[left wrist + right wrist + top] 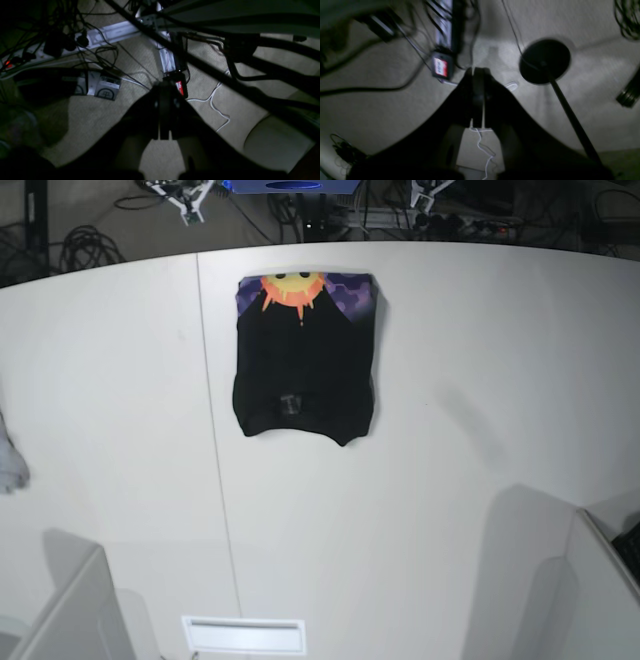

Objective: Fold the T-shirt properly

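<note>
Nearest me, both arms hang past the table edge over the carpet: the left gripper (163, 110) has its jaws pressed together on nothing, and so does the right gripper (477, 97). Farther off, the T-shirt (305, 365) lies folded on the white table (480, 380), sun print at the far end.

Both wrist views are dim and underexposed, the right one blurred; the base view is bright and evenly lit.

The T-shirt (305, 370) is black, with an orange-yellow sun on purple along its far edge; the table (480, 380) is white.
</note>
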Controlling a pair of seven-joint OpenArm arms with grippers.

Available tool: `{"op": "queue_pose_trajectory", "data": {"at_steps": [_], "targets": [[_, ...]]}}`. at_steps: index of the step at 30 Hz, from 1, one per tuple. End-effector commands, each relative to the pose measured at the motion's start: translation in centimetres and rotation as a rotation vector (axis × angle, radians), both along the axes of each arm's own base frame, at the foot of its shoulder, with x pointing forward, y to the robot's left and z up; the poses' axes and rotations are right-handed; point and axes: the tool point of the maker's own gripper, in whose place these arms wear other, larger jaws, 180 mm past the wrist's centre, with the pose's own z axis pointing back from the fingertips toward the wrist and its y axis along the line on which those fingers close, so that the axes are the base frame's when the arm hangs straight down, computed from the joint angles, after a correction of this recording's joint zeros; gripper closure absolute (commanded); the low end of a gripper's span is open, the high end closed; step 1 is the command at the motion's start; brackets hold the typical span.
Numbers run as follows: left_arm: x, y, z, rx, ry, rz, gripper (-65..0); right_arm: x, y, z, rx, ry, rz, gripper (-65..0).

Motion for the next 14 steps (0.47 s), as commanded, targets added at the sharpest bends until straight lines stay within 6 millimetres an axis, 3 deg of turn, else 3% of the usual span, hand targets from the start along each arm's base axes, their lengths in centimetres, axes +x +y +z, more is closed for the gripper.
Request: {"op": "queue_pose_trajectory", "data": {"at_steps": [1, 5, 14], "targets": [[0.1, 0.2, 0.1, -0.004, -0.007, 0.0, 0.0, -0.5, -1.9, 0.1, -0.051, 0.004, -0.004, 0.0], [0.9, -0.1, 0.0, -0.008, -0.017, 0.002, 0.0, -0.4, -3.3, 0.1, -0.131, -0.009, 0.001, 0.0], [0.4, -0.4, 0.0, -0.013, -0.01, -0.019, 0.0, -0.5, -3.0, 0.0, -0.127, -0.008, 0.001, 0.0]]}}
